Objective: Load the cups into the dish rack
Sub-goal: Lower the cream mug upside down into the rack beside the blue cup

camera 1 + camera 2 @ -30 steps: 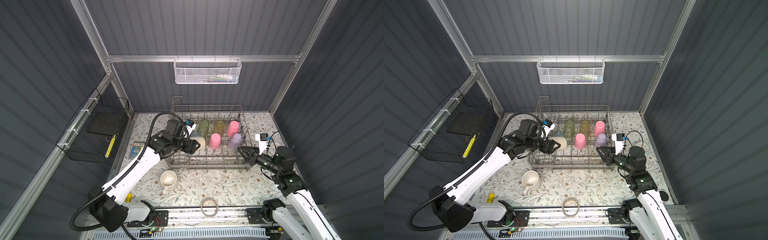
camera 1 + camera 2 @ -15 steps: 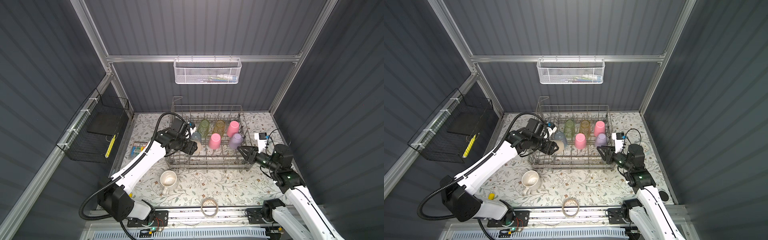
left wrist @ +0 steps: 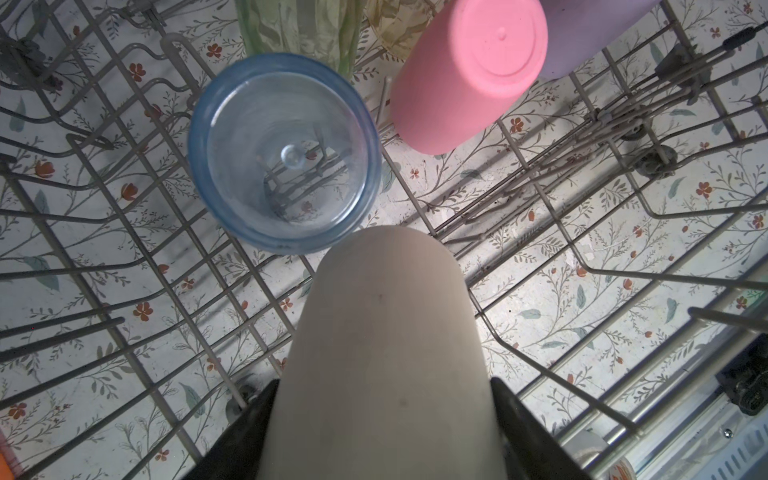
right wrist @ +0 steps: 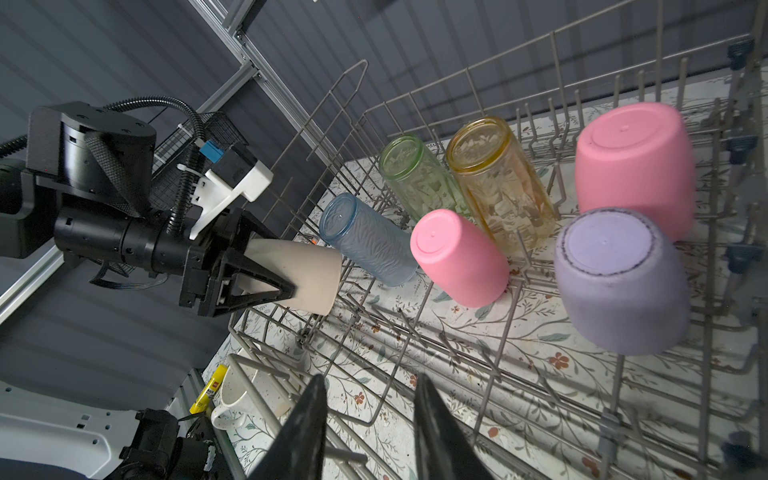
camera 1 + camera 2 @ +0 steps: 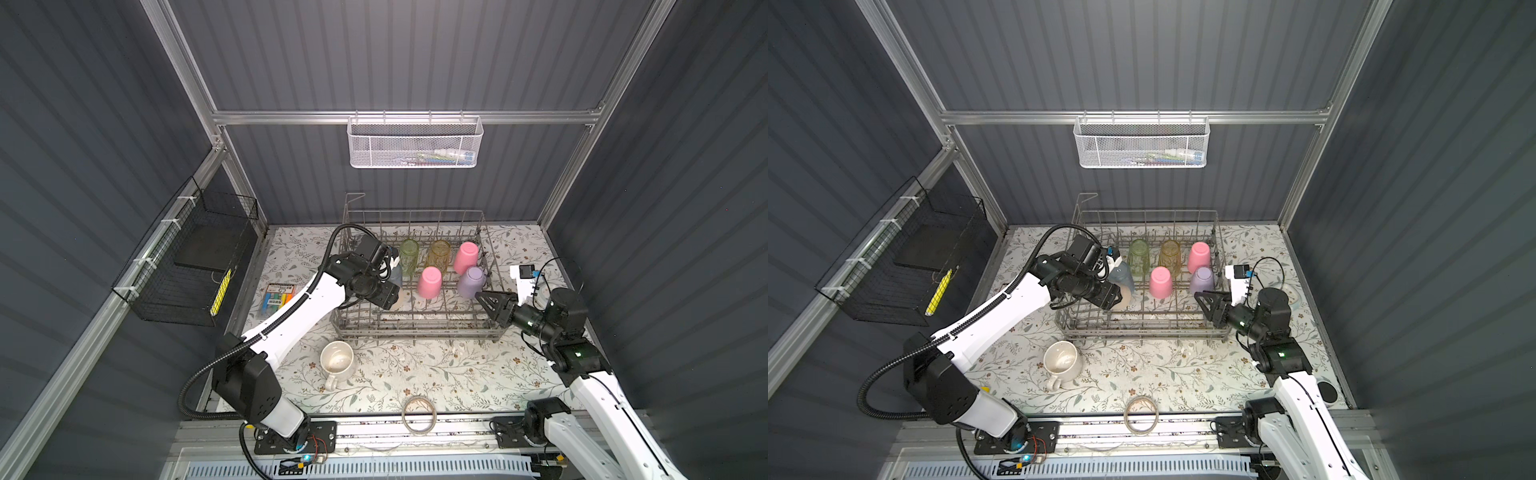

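The grey wire dish rack (image 5: 415, 328) (image 5: 1142, 330) holds upturned green (image 5: 409, 255), amber (image 5: 439, 255), blue (image 3: 282, 153), lilac (image 4: 619, 282) and two pink cups (image 4: 457, 257) (image 4: 636, 166). My left gripper (image 5: 384, 297) (image 3: 382, 386) (image 4: 282, 286) is shut on the beige cup (image 3: 386, 332) (image 4: 303, 270). It holds the cup tilted, mouth down, inside the rack's left part, beside the blue one. My right gripper (image 5: 484, 299) (image 4: 368, 386) is open at the rack's front right corner, holding nothing. The white mug (image 5: 336, 359) (image 5: 1061, 361) stands upright on the table before the rack.
A tape ring (image 5: 419, 415) lies at the table's front edge. A marker pack (image 5: 276, 297) lies left of the rack. A white mesh basket (image 5: 415, 145) hangs on the back wall, a black wire basket (image 5: 187, 266) on the left wall.
My left gripper has carried the beige cup a little toward the rack's front, uncovering the blue cup. The right gripper has barely moved.
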`<control>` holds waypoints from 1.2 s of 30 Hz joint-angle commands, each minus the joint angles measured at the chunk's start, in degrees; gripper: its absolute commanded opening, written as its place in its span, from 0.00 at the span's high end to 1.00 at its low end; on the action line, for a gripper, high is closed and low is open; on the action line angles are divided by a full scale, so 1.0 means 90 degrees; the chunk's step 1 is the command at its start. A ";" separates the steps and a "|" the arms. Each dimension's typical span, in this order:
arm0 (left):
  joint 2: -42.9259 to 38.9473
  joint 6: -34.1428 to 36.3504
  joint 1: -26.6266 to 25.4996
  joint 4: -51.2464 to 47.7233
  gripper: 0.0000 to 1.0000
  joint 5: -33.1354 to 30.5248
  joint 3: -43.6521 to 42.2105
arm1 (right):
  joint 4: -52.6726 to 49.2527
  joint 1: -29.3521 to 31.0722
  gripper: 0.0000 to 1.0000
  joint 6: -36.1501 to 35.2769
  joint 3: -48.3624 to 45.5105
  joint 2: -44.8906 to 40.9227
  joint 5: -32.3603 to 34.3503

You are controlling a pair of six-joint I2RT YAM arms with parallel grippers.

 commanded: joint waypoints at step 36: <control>0.1072 0.0241 -0.0656 -0.0762 0.37 -0.1318 0.0636 | 0.0246 -0.0170 0.63 0.0063 -0.0131 0.0015 -0.0240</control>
